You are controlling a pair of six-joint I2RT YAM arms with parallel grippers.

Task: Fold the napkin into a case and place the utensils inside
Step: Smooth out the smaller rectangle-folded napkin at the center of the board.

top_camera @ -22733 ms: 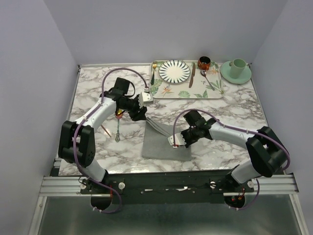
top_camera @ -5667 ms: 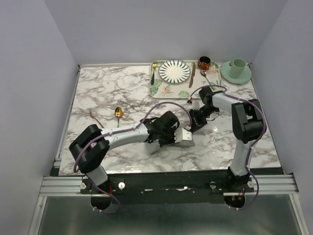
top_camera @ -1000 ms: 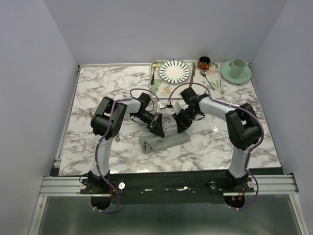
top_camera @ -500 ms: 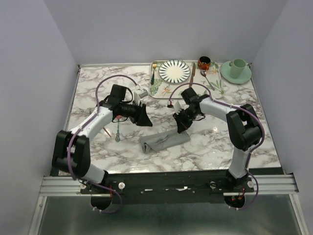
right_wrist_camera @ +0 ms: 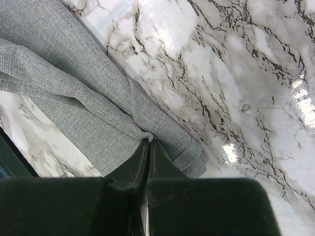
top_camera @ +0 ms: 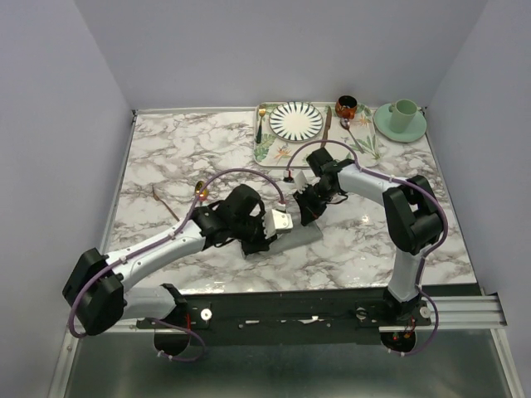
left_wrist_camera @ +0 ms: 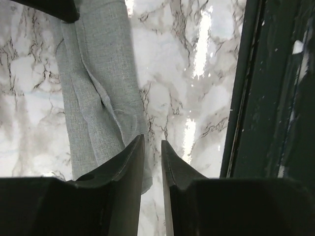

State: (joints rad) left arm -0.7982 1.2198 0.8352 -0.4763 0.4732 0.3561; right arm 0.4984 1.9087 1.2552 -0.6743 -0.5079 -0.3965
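One table (top_camera: 166, 149). One napkin (top_camera: 304, 235), folded narrow, lying in the middle of the table's near half.

Two forks: one copper fork (top_camera: 163, 199) toward the left edge and one gold fork (top_camera: 260, 123) at the tray's left end.

Two spoons: one gold-bowled spoon (top_camera: 200, 190) near the copper fork, and what looks like one silver spoon (top_camera: 348, 128) on the tray's right part.

One knife (top_camera: 327, 126). One tray (top_camera: 365, 153), at the far edge. One plate (top_camera: 296, 120), striped.

Two cups: one green cup (top_camera: 405, 109) and one small red cup (top_camera: 346, 105). One saucer (top_camera: 390, 128), at the far right corner.

Two arms, each with one pincer: left pincer (left_wrist_camera: 151, 145) and right pincer (right_wrist_camera: 149, 142).
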